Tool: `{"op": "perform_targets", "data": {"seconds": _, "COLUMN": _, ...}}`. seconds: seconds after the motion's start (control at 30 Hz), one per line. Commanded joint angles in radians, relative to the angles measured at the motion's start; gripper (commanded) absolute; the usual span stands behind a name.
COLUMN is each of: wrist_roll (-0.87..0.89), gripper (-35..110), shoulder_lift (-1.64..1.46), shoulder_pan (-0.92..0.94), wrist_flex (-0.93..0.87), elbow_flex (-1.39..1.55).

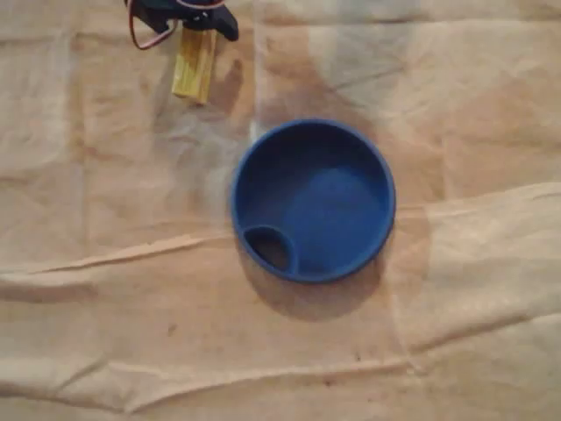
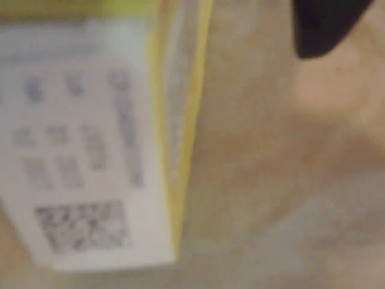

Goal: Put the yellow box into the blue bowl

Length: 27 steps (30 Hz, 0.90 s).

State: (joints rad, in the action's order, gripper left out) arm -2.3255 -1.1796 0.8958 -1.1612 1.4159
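Overhead view, left to right: a creased beige cloth (image 1: pixel 105 333) covers the table. At the upper left the dark gripper (image 1: pixel 200 16) is cut off by the top edge, with a red wire (image 1: pixel 133 31) looping beside it. The yellow box (image 1: pixel 195 63) reaches down from under the gripper, its upper end hidden by it. The box is well apart from the blue bowl (image 1: pixel 238 197) and up-left of it. A shadow just right of the box suggests it may be off the cloth, though this is not certain. The bowl stands at centre and holds nothing. An oval pocket (image 1: pixel 272 249) is set into its lower-left wall.

Wrist view, left to right: the picture is heavily blurred. The box (image 2: pixel 90 150) is cut off at the left and top. It shows a white face with unreadable print, a printed code (image 2: pixel 83 227) and a yellow edge. Bare cloth (image 2: pixel 271 198) lies to its right. One dark finger (image 2: pixel 325 24) enters at the upper right, apart from the box. How far the jaws stand open, and whether they grip the box, cannot be told.
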Motion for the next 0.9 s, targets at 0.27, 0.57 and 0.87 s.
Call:
{"op": "perform_targets", "data": {"seconds": 0.27, "wrist_roll": 0.1, "gripper": 2, "shoulder_lift": -0.031, "shoulder_pan": -0.003, "wrist_flex": -0.072, "elbow_flex": -0.057}}
{"op": "perform_targets", "data": {"seconds": 0.57, "wrist_roll": 0.176, "gripper": 0, "shoulder_lift": -0.034, "shoulder_pan": -0.034, "wrist_flex": -0.075, "elbow_flex": -0.055}}
{"op": "perform_targets", "data": {"seconds": 0.87, "wrist_roll": 0.19, "gripper": 0, "shoulder_lift": -0.195, "shoulder_pan": -0.026, "wrist_flex": -0.144, "elbow_flex": -0.034}}
